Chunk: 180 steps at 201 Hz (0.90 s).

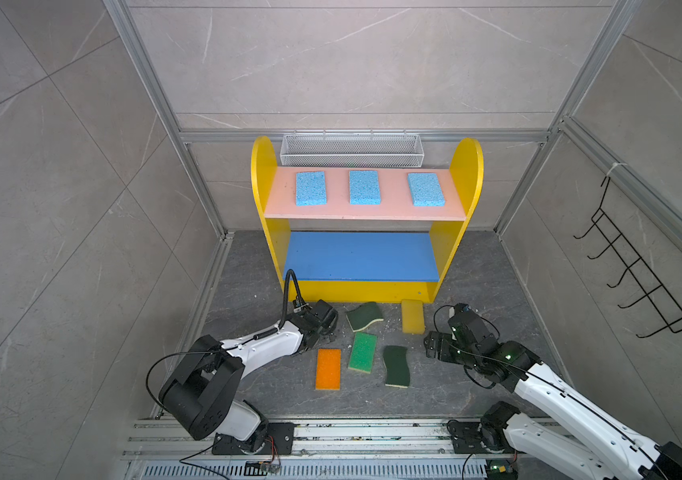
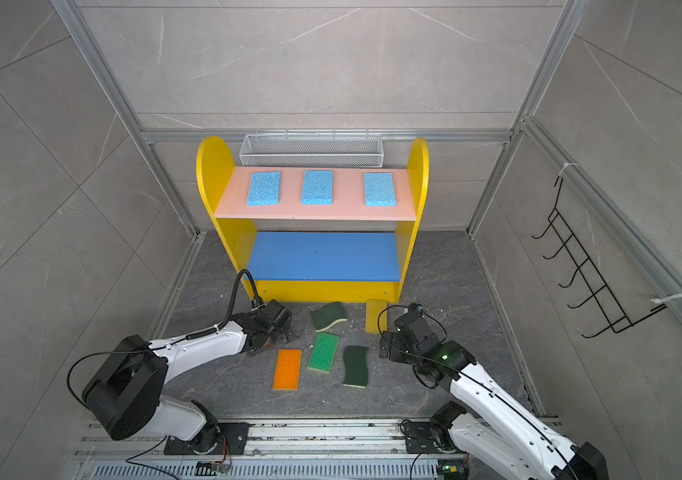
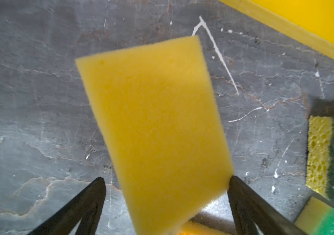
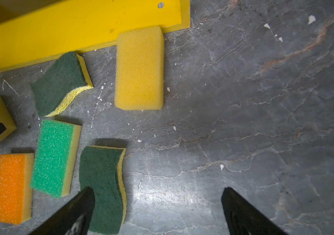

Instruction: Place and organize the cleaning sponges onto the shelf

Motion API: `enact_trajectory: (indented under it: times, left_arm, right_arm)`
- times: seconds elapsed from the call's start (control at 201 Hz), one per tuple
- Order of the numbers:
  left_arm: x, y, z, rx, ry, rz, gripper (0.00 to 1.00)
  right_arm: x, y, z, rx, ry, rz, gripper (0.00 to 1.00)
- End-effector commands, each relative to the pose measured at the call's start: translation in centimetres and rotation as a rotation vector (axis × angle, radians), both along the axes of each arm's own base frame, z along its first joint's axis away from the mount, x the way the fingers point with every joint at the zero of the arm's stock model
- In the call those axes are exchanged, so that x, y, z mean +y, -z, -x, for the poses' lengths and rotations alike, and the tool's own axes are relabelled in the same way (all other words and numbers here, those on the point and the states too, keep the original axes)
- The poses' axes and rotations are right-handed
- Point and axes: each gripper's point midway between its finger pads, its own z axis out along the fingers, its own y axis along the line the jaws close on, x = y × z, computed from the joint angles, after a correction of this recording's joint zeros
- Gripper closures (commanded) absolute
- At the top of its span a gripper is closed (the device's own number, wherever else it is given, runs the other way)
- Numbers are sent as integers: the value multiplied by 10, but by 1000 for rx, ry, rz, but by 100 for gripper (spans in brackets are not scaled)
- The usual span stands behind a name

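Straddling a plain yellow rectangular foam sponge [image 3: 152, 122], your left gripper [image 3: 166, 178] stands wide: one finger [image 3: 241, 193] touches its corner and the other stands clear, so nothing is clamped. Through the blur the sponge looks tipped up off the dark stone floor [image 3: 40, 101], though I can't be sure. Your right gripper [image 4: 158, 188] hangs open and empty. Three light-blue porous sponges [image 1: 364, 187] lie on the pink upper board [image 1: 372, 211] of the yellow-sided three-tier shelf [image 1: 264, 174]. You're at the pick, so close squarely across the sponge, then carry it to the blue middle board [image 1: 360, 257].
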Motion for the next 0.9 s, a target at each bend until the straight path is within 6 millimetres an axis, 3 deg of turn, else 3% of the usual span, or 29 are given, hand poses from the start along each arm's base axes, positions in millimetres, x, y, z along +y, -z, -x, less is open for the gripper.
enact_trajectory:
  times: [0.0, 0.329, 0.508, 0.707, 0.891]
  left_arm:
    - [-1, -6, -7, -9, 8, -4, 4]
    - [4, -9, -4, -17, -3, -1, 4]
    - [-6, -11, -4, -9, -18, 65, 4]
    - [-11, -26, -8, -40, -20, 105, 4]
    - [-4, -28, -9, -12, -73, 86, 3]
  right_arm:
    - [-2, 1, 3, 1, -14, 12, 1]
    - [-1, 2, 1, 1, -19, 18, 1]
    - [0, 1, 1, 1, -24, 16, 1]
    - [0, -1, 1, -5, -29, 18, 1]
    - [2, 0, 0, -6, -32, 14, 1]
